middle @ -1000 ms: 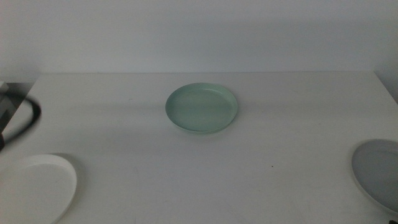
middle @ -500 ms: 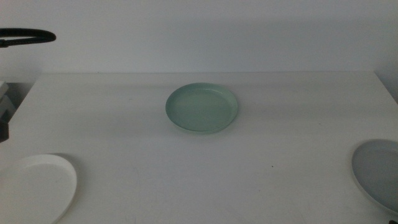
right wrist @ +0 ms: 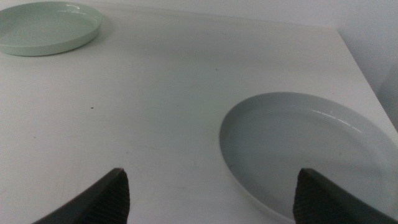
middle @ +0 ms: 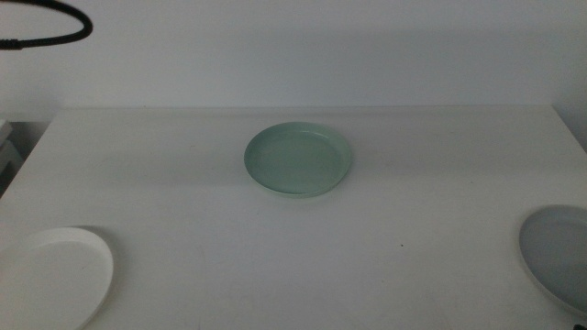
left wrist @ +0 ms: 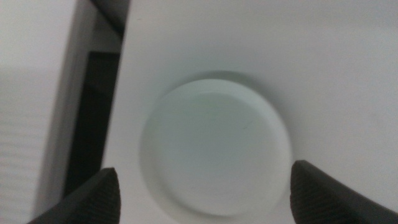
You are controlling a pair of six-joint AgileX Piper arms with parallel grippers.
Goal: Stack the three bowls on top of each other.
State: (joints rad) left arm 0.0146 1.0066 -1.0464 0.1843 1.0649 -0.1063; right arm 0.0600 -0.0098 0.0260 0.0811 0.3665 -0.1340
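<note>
While all three bowls are sitting apart on the white table [middle: 183,183], none of them is holding anything. The mint green bowl [middle: 298,159] is lying near the middle of the table, toward the far side. The white bowl [middle: 55,272] is resting at the near left corner, and the grey bowl [middle: 558,256] is sitting at the near right edge, partly cut off in the middle view.

The left gripper [left wrist: 202,193] is hovering above the white bowl, its jaws spread wide, one to each side of the dish and clear of its rim, with the table's edge just beside it. The right gripper [right wrist: 211,196] is hanging low over the table with its jaws also wide apart; the grey bowl is lying just ahead, toward one jaw, and the mint green bowl is lying well beyond it.

A dark cable [middle: 55,20] is curving across the upper left corner of the middle view.
</note>
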